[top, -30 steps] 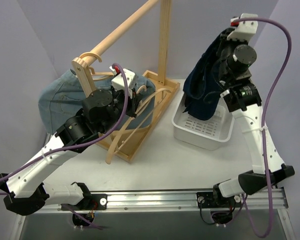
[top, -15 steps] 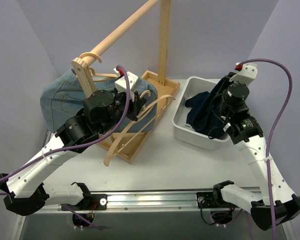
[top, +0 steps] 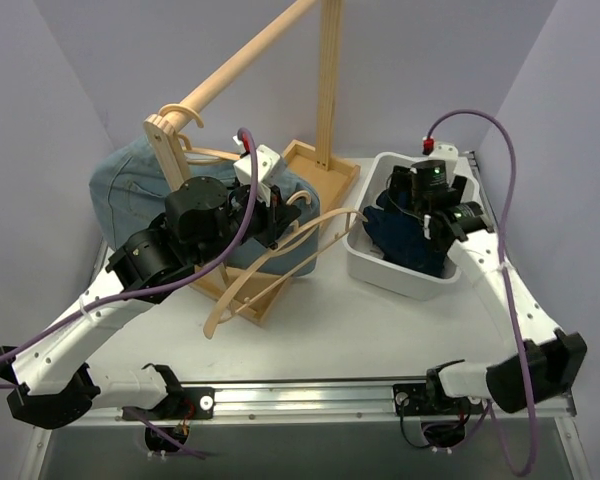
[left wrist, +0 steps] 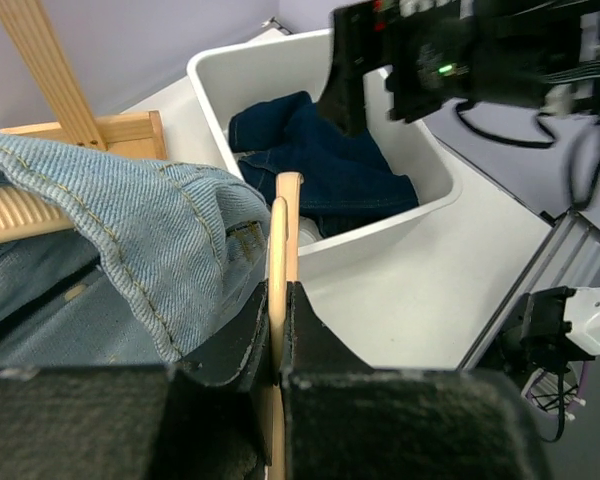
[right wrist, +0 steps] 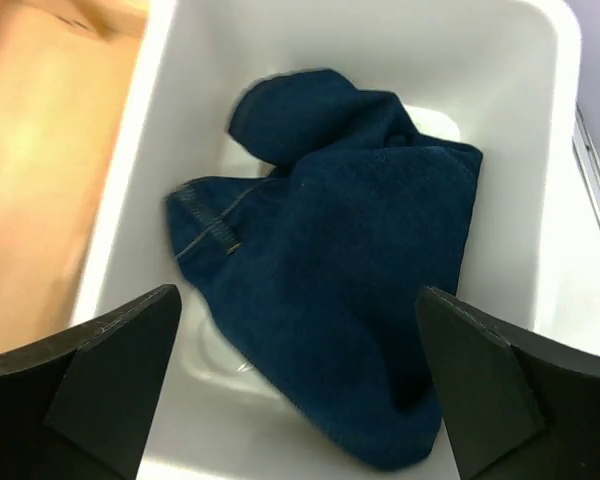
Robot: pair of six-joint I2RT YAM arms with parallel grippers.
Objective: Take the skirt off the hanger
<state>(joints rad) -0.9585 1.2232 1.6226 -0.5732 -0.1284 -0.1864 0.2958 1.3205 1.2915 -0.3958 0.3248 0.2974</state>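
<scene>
Skirt-wise, two garments show: a dark navy one [right wrist: 330, 270] lies crumpled in the white bin [right wrist: 540, 120], and a light blue denim skirt [top: 130, 195] is draped on the wooden hanger [left wrist: 280, 250] at the rack [top: 255, 55].

Starting from the right gripper [right wrist: 300, 375]: its jaws stand wide apart at the lower corners of the right wrist view, holding nothing, with the navy garment directly beneath and between them, filling the centre of the frame.

From the left gripper [left wrist: 278, 330]: it is clamped on the thin wooden hanger, whose long axis runs straight up the middle of the left wrist view. The denim skirt lies to the left of that grip, touching the hanger, in the left half of the frame. The left arm is clearly the nearer one; the right sits well apart, over the bin at the right of the overhead view. Pulling the denim free looks like the step remaining.
</scene>
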